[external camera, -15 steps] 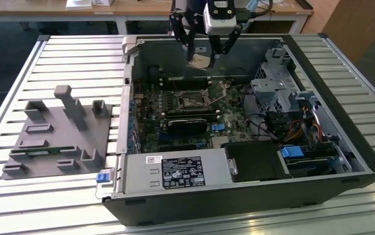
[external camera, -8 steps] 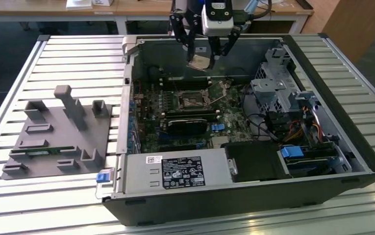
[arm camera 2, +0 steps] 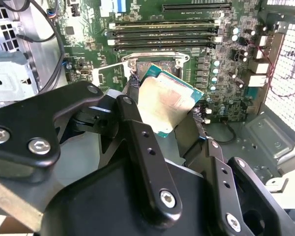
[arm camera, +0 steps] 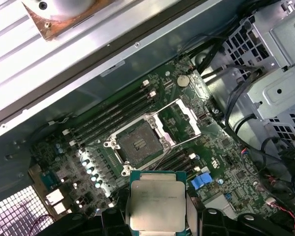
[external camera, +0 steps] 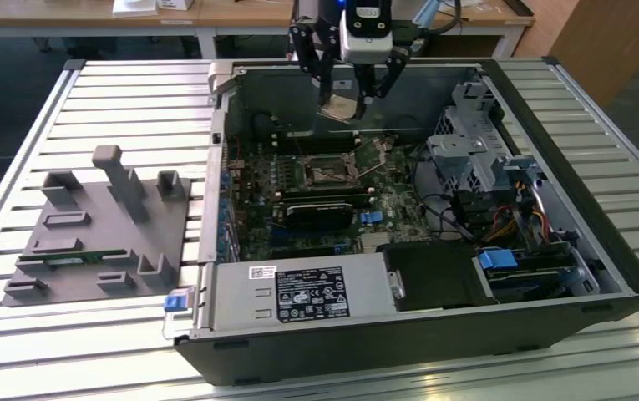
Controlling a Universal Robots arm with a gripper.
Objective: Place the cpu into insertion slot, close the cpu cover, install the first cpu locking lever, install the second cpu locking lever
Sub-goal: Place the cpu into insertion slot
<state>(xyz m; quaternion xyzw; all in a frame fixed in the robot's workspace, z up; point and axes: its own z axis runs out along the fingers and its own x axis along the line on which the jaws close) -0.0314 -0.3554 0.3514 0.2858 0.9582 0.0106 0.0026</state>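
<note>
- The slatted table point(external camera: 129, 109) lay under everything, spreading well beyond the claw on all sides.
- The open case point(external camera: 408, 342) sat on it, directly beneath the claw, its inside facing up.
- A grey jig point(external camera: 96, 242) with upright blocks stood on the table outside the case, well away from the claw toward the exterior view's left.
- The green board point(external camera: 296, 209) covered the floor of the case below the claw.
- The claw point(external camera: 347, 98) hung over the far end of the case, above the board, touching nothing there. Its black fingers point(arm camera 2: 137, 142) were drawn in only as far as the chip's width and pinched the cpu by two opposite edges.
- The cover point(arm camera: 191, 115) stood swung open, just beside the slot and apart from the claw.
- The slot point(arm camera: 136, 143) lay bare on the board below the claw, its dark centre uncovered.
- The cpu point(arm camera: 157, 201) sat between the fingertips, metal top showing in both wrist views and tilted in the second wrist view point(arm camera 2: 164, 105). It was in the air above the board, clear of the slot, near it but not in it.
</note>
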